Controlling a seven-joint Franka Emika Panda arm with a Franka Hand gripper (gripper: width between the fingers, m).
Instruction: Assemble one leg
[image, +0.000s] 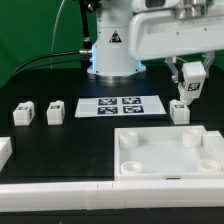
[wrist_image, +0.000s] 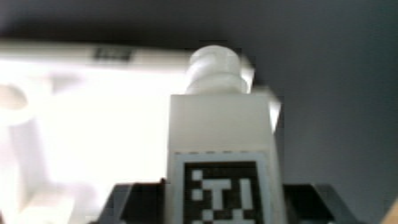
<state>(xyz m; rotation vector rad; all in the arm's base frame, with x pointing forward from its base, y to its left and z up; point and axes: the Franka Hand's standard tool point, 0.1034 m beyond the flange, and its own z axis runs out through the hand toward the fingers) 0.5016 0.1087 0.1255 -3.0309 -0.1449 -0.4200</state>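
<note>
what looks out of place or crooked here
Nothing stands out. The gripper holds the leg by its tagged end, in the air. The tray lies flat and looks whole, and the marker board lies flat on the table.

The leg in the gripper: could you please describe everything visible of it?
The leg is a small white blocky post, plastic by its look, with a black-and-white square tag on one face and a narrower rounded peg at its free end. The gripper clamps it at the tagged end, roughly upright and lifted off the table; nothing else seems to touch it. The tray lies off to one side of it.
</note>
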